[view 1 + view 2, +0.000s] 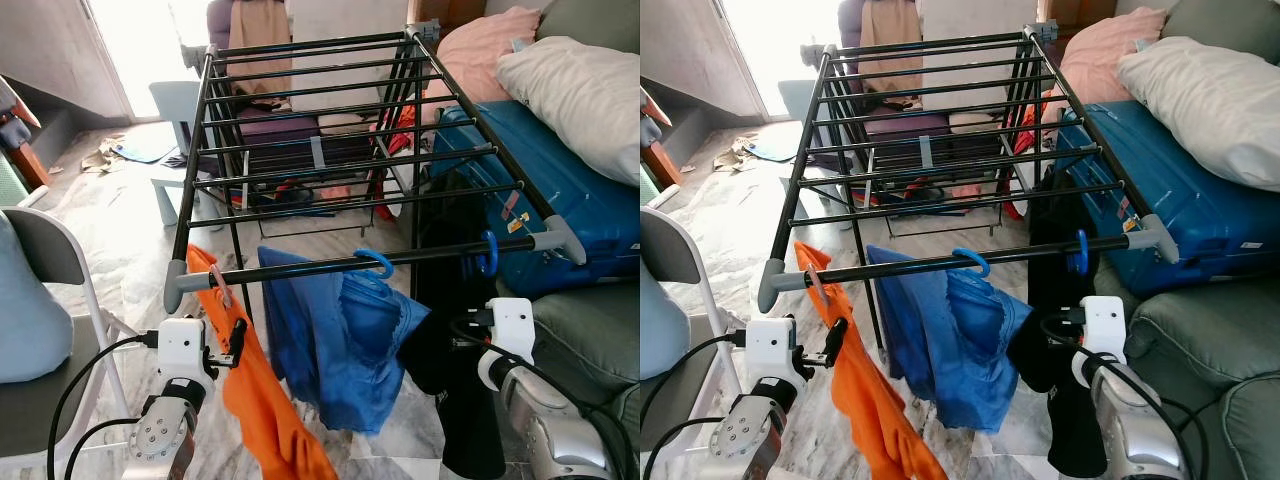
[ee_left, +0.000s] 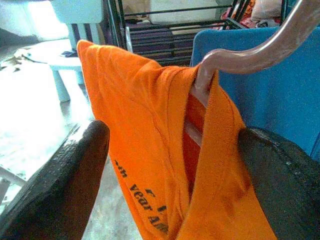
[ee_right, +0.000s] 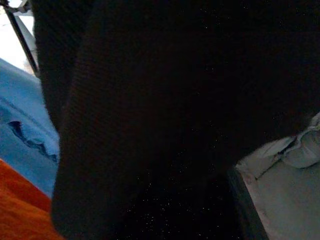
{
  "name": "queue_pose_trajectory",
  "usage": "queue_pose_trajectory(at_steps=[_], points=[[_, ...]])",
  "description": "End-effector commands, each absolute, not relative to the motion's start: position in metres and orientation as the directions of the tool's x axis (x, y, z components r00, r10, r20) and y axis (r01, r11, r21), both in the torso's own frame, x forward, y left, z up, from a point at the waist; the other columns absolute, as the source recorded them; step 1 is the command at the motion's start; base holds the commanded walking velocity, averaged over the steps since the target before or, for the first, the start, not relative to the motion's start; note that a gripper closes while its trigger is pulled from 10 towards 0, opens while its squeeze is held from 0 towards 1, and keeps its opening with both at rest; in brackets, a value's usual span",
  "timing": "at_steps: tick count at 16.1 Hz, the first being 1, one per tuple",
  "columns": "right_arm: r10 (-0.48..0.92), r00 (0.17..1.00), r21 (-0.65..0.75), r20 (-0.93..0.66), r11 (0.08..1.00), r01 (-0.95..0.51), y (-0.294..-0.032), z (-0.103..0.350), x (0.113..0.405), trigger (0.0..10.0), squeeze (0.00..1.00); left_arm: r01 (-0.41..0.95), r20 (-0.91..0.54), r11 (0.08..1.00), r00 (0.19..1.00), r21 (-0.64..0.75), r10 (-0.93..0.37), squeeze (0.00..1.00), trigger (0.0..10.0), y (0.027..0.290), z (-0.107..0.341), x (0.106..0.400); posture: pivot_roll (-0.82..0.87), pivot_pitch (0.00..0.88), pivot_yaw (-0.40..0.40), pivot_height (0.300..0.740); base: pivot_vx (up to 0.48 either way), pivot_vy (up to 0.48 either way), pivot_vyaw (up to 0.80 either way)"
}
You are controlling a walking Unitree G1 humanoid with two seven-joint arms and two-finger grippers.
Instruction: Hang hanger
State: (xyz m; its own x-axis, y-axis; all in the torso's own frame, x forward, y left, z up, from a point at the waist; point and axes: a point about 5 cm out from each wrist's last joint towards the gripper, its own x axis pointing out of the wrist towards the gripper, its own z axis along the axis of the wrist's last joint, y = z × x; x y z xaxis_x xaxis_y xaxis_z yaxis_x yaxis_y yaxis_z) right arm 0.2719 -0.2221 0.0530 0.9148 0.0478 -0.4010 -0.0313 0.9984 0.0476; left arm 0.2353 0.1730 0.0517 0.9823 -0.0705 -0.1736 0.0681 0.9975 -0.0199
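- On front rail of black metal drying rack (image 1: 330,265), near its left corner, pink plastic hanger (image 1: 221,288) is hooking w/ orange tee (image 1: 262,400) draping off it.
- Left gripper (image 1: 236,337) is sitting at tee's collar, rubbery black fingers (image 2: 65,185) spread apart, fabric btwn them, not clamped.
- Mid-rail, crumpled blue garment (image 1: 340,340) is hanging on blue hook.
- Right gripper is sitting against black garment (image 1: 450,300) near rail's right end; fingers can't tell.

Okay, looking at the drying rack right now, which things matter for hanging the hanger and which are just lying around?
For the job: orange shirt, its pink hanger, drying rack, left gripper.
Just lying about: blue garment, black garment, blue suitcase, pillow, white chair.
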Motion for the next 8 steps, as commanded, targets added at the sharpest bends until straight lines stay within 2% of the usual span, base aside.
queue_pose_trajectory(at_steps=[1,8], points=[[0.046,0.940,0.049,-0.339,0.998,-0.031,-0.227,0.067,0.281,10.0,0.00,0.060,-0.190,0.998,0.980,-0.017,-0.062,0.00,10.0,0.177,0.050,0.235,-0.11,0.000,0.071,0.740,0.000,0.000,0.00],[0.083,0.917,0.063,-0.391,0.996,-0.064,-0.252,0.081,0.295,10.0,0.00,0.057,-0.207,0.998,0.976,-0.016,-0.059,0.00,10.0,0.176,0.048,0.234,-0.11,0.000,0.074,0.740,0.000,0.000,0.00]])
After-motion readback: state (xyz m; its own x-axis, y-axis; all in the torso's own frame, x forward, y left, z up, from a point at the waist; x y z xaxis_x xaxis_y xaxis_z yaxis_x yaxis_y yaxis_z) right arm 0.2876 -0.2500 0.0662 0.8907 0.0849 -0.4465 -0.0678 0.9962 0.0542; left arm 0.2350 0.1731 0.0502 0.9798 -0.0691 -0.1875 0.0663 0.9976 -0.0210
